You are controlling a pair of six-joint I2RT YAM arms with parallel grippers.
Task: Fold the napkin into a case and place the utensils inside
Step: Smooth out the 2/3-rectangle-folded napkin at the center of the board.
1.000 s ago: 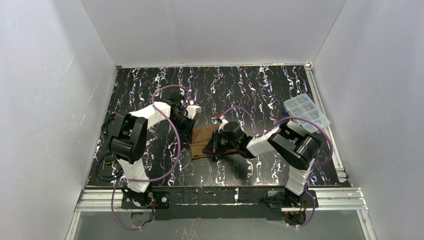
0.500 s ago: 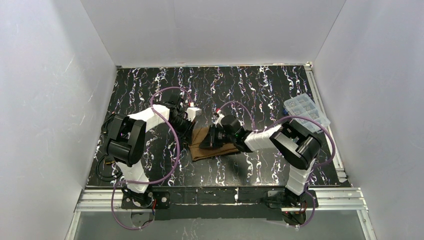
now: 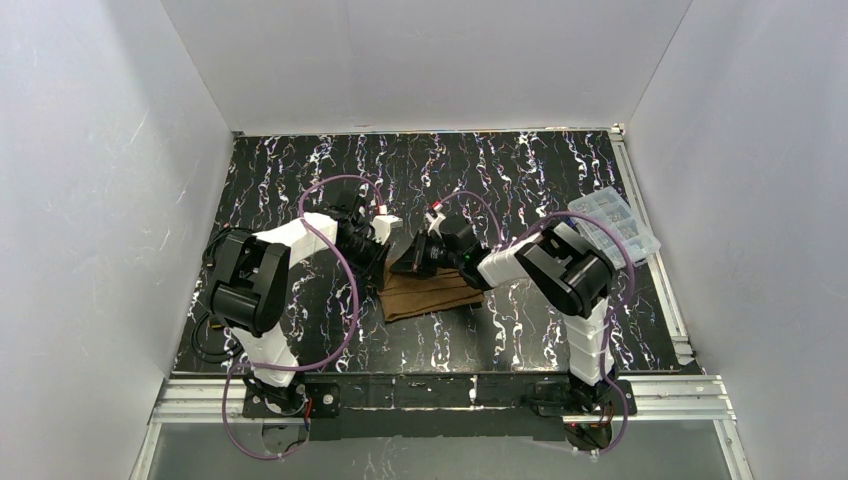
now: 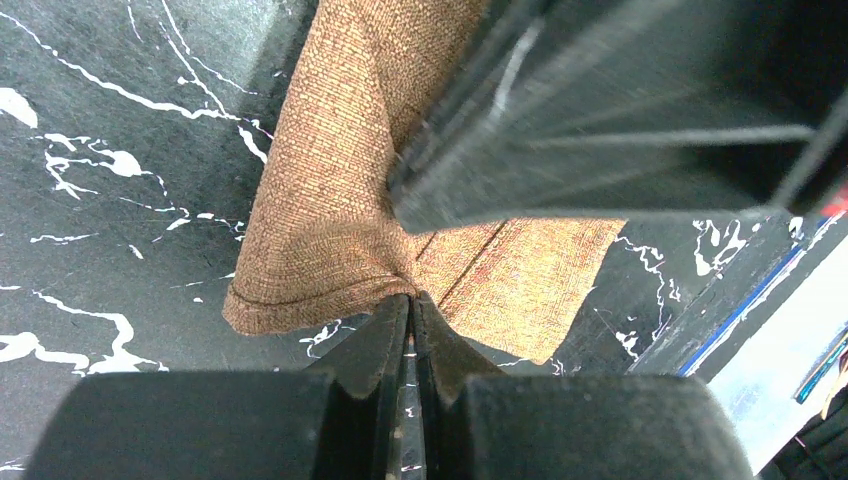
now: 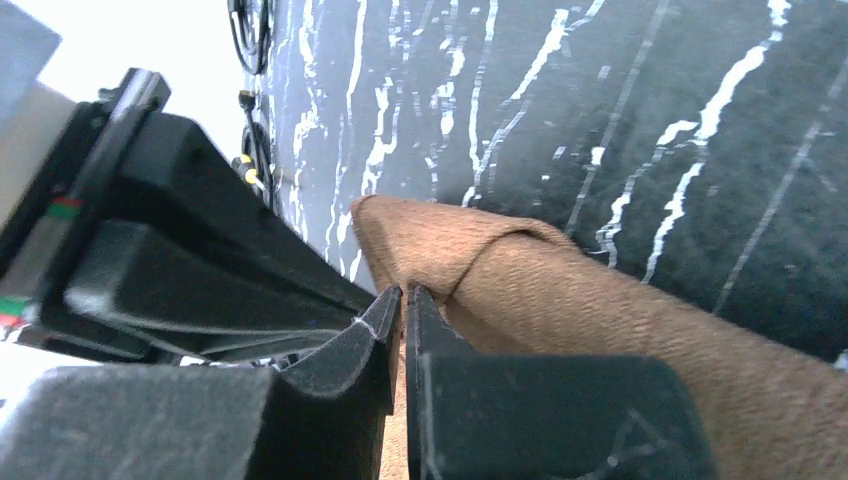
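Napkin (image 3: 430, 295) on table (image 3: 520, 170), box (image 3: 612, 225) right

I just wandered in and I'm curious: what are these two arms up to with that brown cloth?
Both arms are working on the brown napkin on the black marbled table. The left tool and the right tool each pinch its left end, close together. The cloth looks partly folded, in layers.

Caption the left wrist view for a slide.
Left fingers pinch an edge of the brown napkin on the marbled table.
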